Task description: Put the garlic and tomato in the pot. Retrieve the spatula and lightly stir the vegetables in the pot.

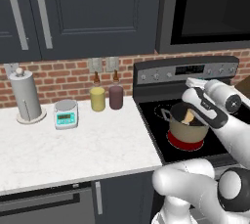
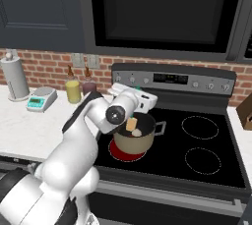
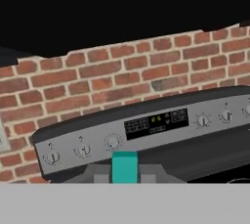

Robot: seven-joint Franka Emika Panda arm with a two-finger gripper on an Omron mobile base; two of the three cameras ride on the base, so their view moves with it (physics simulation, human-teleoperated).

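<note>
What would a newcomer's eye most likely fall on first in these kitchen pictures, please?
Probably the white robot arm reaching over the black stove, its end effector shut on the teal-handled spatula whose yellow-orange blade dips into the round beige stockpot. That pot sits on the glowing red front-left burner, with a pale garlic bulb showing inside. Next, the red brick backsplash behind the stove's control panel.
</note>
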